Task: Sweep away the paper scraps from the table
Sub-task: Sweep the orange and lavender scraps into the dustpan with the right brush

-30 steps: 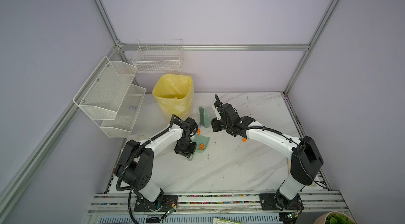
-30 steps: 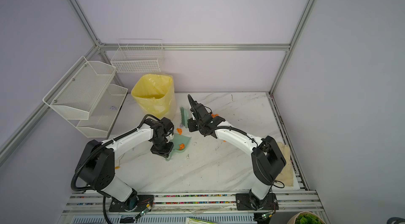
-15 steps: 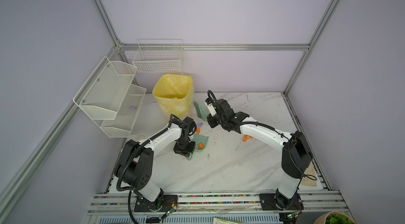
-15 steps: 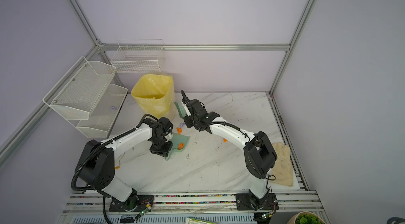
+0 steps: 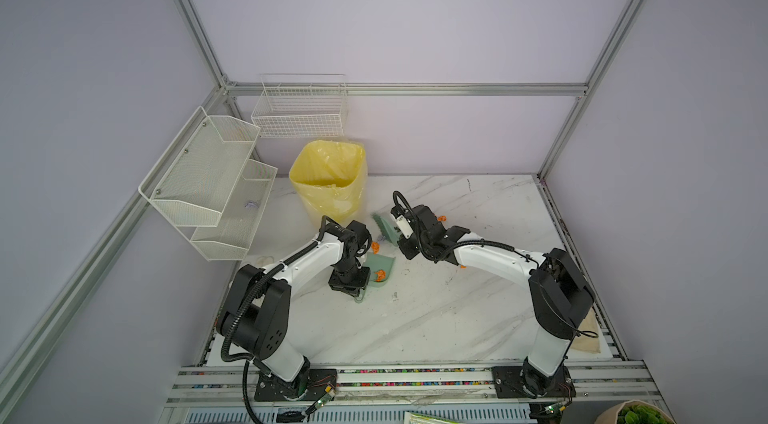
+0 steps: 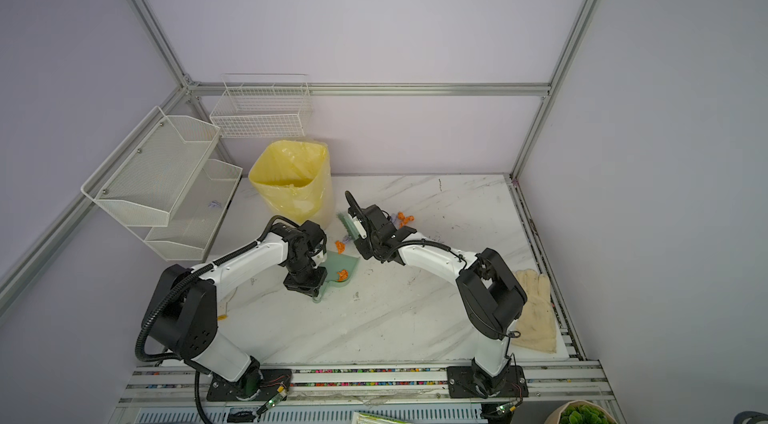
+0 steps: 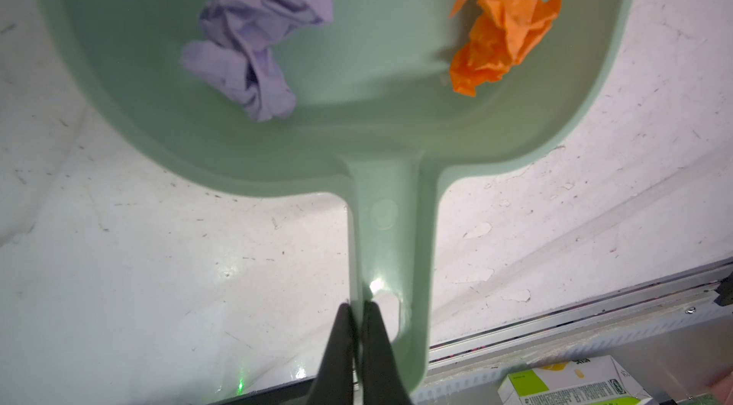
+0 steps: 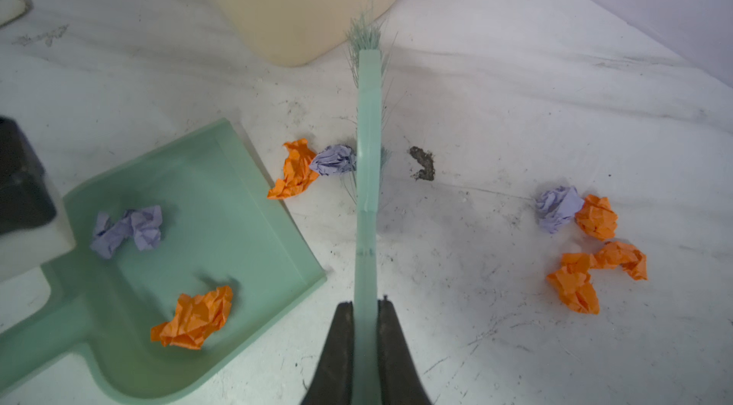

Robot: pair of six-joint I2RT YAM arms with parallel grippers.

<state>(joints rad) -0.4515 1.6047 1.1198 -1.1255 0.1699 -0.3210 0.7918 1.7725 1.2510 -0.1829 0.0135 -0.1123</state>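
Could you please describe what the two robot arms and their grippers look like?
The left arm and right arm have white tubular links between boxy black joints, with black cables looped alongside. The left gripper and right gripper are slim, black and tapered.

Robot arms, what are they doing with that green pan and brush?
They are sweeping up. The left gripper is shut on the handle of the green dustpan, which lies on the table with a lilac scrap and an orange scrap inside. The right gripper is shut on the green brush, right beside two more scraps at the pan's front edge. A small bunch of scraps lies on the brush's other side.
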